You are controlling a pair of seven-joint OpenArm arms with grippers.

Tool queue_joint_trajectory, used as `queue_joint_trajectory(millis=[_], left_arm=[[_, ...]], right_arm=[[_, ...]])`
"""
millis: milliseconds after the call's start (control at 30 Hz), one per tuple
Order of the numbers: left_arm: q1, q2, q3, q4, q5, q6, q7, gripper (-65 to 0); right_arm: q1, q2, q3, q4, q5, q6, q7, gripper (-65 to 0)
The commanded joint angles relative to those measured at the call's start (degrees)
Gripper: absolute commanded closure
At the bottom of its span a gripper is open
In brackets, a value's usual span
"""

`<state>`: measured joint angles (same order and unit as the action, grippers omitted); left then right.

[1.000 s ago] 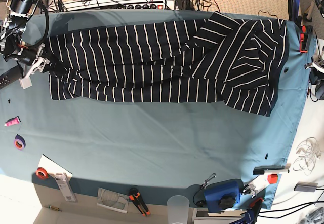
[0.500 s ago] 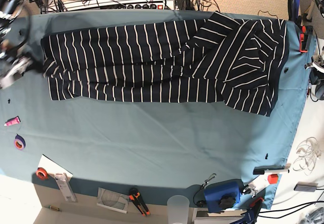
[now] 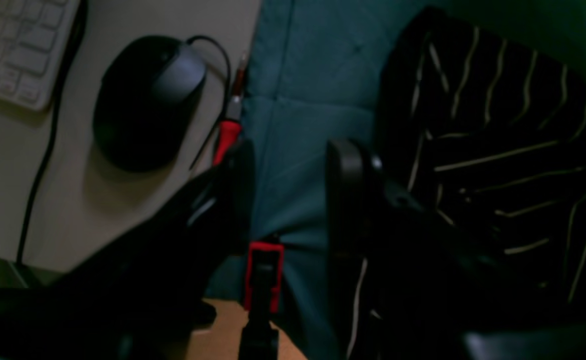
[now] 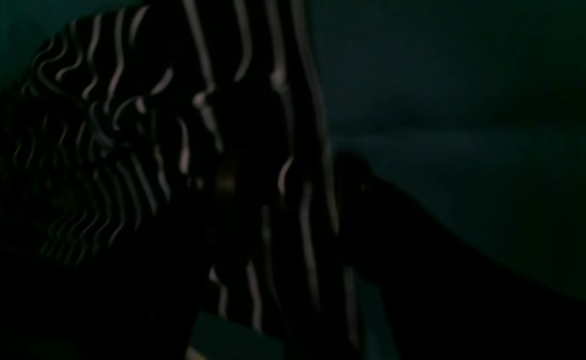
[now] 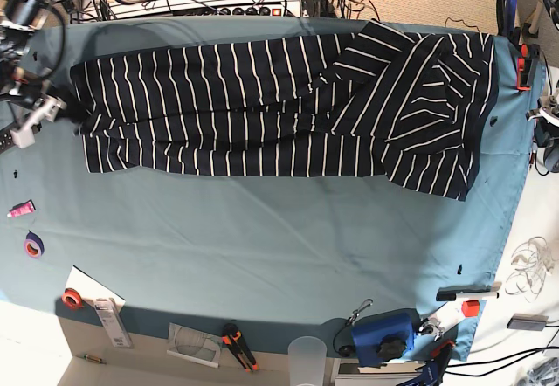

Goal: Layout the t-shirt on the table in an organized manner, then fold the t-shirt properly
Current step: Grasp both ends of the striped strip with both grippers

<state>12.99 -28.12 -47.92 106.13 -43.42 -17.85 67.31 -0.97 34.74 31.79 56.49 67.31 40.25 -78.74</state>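
Between the fingers (image 3: 343,190) of the left gripper (image 3: 287,195), set apart and holding nothing: only bare table (image 3: 298,100). Just outside one finger, on the side away from the mouse (image 3: 142,100): the bunched, folded-over end of the t-shirt (image 3: 498,150), close but not pinched. At the opposite end, right gripper (image 5: 31,115) just beside the hem corner; opening impossible to tell in the dark wrist view, with striped cloth filling the space ahead. Beyond both, shirt stretched long from one gripper to the other. Probably either arm near enough; rumpled left-arm end likely needing attention first.
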Motion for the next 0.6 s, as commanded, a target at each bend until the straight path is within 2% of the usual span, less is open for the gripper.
queue_joint_trajectory(millis=[0,133,267,400,567], left_arm=[[-0.3,-1.4,-0.3,0.9,-1.9,-0.2,-1.3,-24.3],[-0.3,-1.4,-0.3,0.9,-2.1,-0.3,-1.3,-24.3],[-0.3,-1.4,-0.3,0.9,-2.1,-0.3,-1.4,-24.3],[-0.3,-1.4,-0.3,0.9,-2.3,-1.4,-1.8,-24.3],[-0.3,-1.4,-0.3,0.9,-3.4,-1.5,-1.8,-24.3]], right_arm=[[-0.2,-0.2,0.0,-0.9,-1.3,-0.2,-1.3,-26.3],[-0.2,-2.8,0.0,-3.9,1.4,-0.2,-1.3,-26.3],[-0.2,-4.6,0.0,-3.9,8.4,-0.2,-1.3,-26.3],[-0.1,-5.9,0.0,-3.9,10.0,-0.2,-1.3,-26.2],[-0.1,-6.0,0.0,-3.9,10.3,-0.2,-1.3,-26.2]])
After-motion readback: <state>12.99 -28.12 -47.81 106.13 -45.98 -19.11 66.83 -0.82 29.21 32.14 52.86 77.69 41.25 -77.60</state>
